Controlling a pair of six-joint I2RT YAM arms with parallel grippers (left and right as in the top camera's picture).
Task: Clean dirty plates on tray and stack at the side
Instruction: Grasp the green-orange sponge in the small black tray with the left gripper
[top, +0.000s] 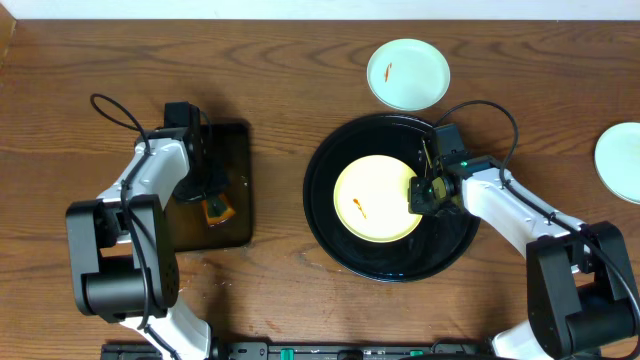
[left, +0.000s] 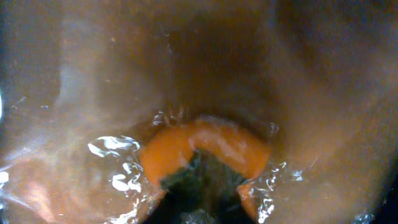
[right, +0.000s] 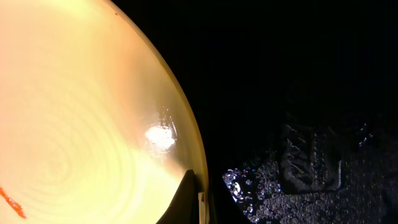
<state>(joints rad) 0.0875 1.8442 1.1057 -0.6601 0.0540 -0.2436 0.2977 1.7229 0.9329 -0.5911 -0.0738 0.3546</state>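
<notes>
**Operator:** Where is the plate in hand, and what holds it?

**Manual:** The yellow plate (top: 370, 195) lies flat in the centre of the tray (top: 330, 238). The right gripper (top: 428, 190) stands at the plate's rim, on the side of the tray nearest the right arm. Its jaws are clamped on that rim. In the right wrist view, one finger (right: 186, 200) lies over the inner lip. An orange-red smear marks the plate's floor on the side away from the grip.

**Operator:** How will it handle?

**Manual:** Treat it as light, stiff and shallow. The surface is glossy, and the floor of the tray beside it carries water droplets, so expect a slippery rim. Take hold at the rim only, one finger over the lip and one under it, since the plate offers no other purchase. If you lift it by one edge, expect it to tilt about the jaws, and a thin wet rim can slide out of a pinch.

**Operator:** What about the other plates and the other arm?

**Manual:** Two more plates rest on the tabletop (top: 300, 80), outside the tray. One mint plate (top: 408, 73), smeared, lies just beyond the tray's far edge. The second mint plate (top: 622, 162) lies well to the tray's right. The left gripper (top: 205, 185) is well to the left of the tray, over the rectangular tray (top: 235, 150), with its jaws together. They appear to pinch the orange sponge (left: 205, 146), but the left wrist view is blurred and wet, so you cannot rely on it.
</notes>
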